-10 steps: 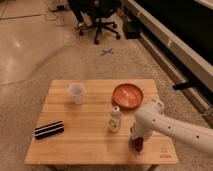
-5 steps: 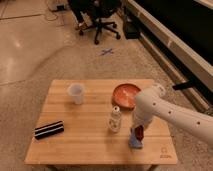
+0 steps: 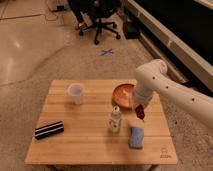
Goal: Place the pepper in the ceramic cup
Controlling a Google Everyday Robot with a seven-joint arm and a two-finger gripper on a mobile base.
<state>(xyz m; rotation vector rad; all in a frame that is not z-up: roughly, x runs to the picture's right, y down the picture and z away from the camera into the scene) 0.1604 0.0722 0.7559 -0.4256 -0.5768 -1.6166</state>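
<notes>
The white ceramic cup point(image 3: 76, 93) stands upright on the far left part of the wooden table point(image 3: 90, 145). My gripper point(image 3: 139, 112) hangs from the white arm point(image 3: 155, 80) on the right. It is shut on the small dark red pepper point(image 3: 141, 115) and holds it above the table. The pepper is just right of the small pale bottle, in front of the bowl, well to the right of the cup.
An orange-red bowl point(image 3: 123, 95) sits at the far right, partly behind the arm. A small pale bottle point(image 3: 115, 120) stands mid-table. A blue sponge point(image 3: 135, 137) lies near the front right. A black striped object point(image 3: 49, 130) lies front left. An office chair point(image 3: 97, 17) stands on the floor behind.
My gripper has risen from the table's front right, carrying the pepper up and slightly back. The blue sponge below it has come into view.
</notes>
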